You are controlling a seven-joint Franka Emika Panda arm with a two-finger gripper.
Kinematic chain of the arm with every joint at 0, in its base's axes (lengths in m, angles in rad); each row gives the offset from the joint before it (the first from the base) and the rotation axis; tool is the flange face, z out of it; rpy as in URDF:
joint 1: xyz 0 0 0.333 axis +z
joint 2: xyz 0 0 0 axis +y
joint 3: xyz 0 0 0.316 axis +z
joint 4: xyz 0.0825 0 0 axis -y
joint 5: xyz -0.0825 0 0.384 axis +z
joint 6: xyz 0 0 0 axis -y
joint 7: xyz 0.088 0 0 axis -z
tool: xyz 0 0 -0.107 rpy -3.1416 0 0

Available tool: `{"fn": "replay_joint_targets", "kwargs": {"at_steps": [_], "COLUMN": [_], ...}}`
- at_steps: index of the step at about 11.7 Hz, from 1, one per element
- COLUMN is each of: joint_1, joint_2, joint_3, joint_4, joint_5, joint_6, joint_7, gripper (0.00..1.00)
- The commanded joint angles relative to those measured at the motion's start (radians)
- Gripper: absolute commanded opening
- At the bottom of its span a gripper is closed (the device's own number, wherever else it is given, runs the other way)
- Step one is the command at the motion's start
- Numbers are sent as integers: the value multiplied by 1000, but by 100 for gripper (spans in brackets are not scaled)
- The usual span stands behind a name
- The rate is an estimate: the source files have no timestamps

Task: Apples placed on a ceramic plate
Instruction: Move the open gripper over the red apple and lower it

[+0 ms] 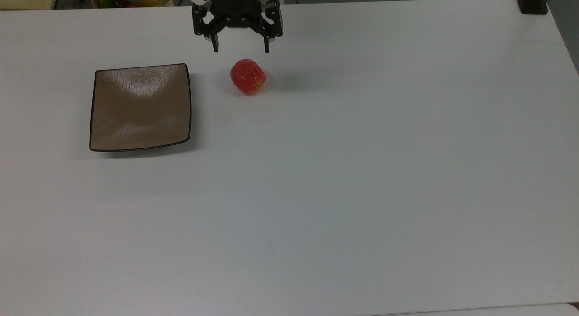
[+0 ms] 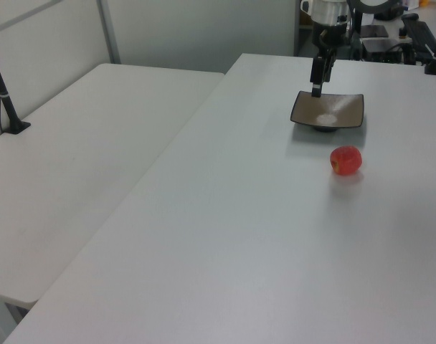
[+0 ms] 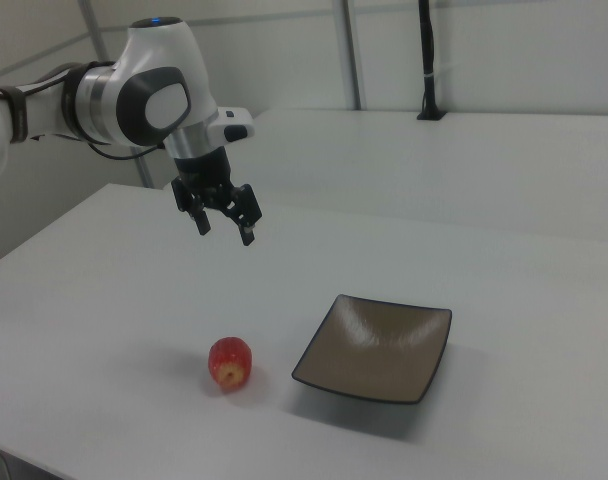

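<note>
Gripper [image 1: 240, 49] spread wide, nothing held, hanging above table [image 1: 316, 193]. Apple [image 1: 247, 76] resting on table, at six o'clock from fingertips in top view. Brown square plate [image 1: 140, 107] bare, at apple's nine o'clock, apart.

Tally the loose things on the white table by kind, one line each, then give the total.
Apple: 1, red, lying on the table beside the plate
Ceramic plate: 1, brown, square, nothing on it
Total: 2
</note>
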Motion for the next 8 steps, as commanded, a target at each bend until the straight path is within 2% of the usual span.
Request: {"fn": "replay_joint_targets", "kwargs": {"at_steps": [1,5,8], "joint_1": [10,8,10], "joint_2": [-1,-4,-45], "joint_3": [-4,-4,-3], "joint_4": [-1,-7,-77], "joint_5": [8,10,10], "joint_6": [-22,-27,-25], "joint_7": [-5,-33,-188], "gripper": [100,100,100]}}
